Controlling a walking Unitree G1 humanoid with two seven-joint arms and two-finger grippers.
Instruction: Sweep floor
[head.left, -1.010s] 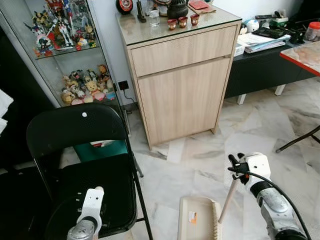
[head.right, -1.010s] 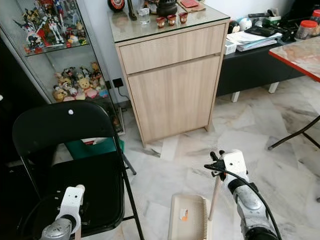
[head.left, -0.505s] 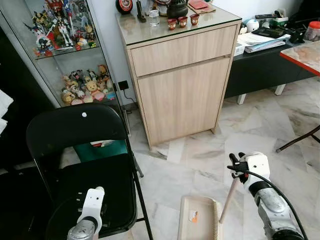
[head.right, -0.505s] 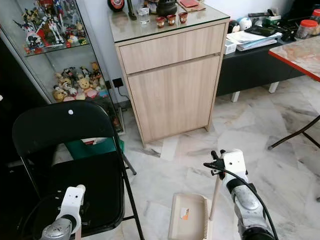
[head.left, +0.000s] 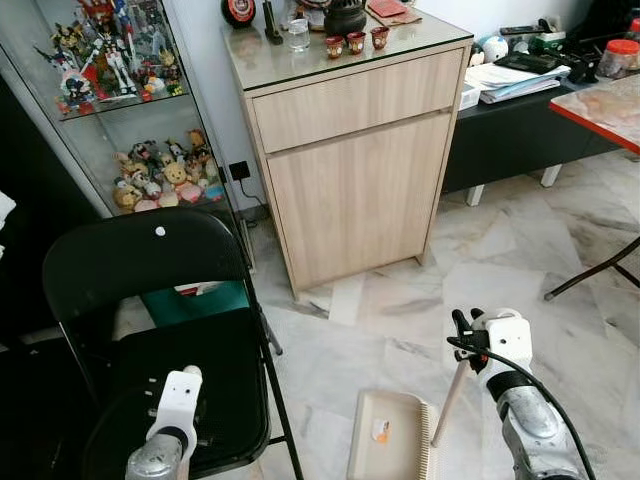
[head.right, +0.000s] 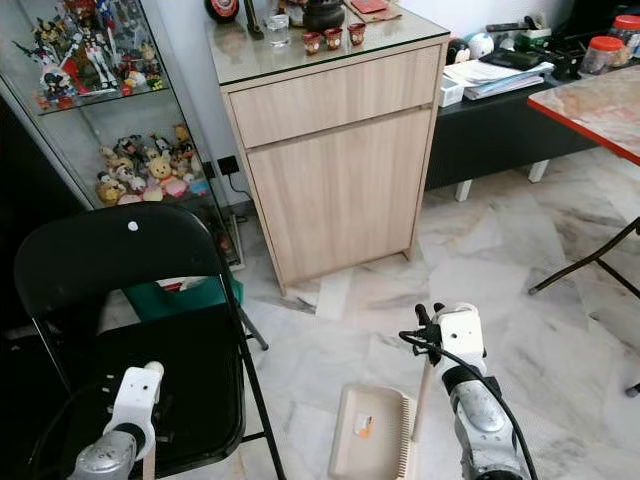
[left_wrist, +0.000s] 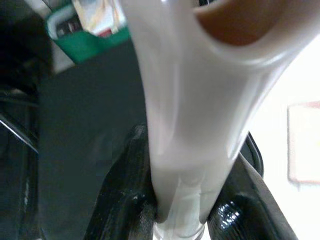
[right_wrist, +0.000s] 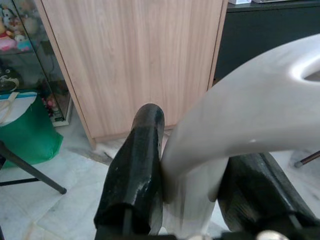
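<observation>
Dustpan (head.left: 389, 450) on marble floor (head.left: 560, 240); both grippers (right_wrist: 190, 200) (left_wrist: 177, 220) clamped on handles.

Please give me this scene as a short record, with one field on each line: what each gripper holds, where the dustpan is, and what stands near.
right gripper: shut on pale dustpan handle
left gripper: shut on white plastic handle, above black folding chair
beige dustpan: on marble floor, comb teeth on its right edge
ahead: light wooden cabinet
front left: glass display case of figurines

Two folding chairs (head.left: 150, 330), one dustpan (head.left: 390, 450), perhaps three small cups (head.left: 356, 42)
</observation>
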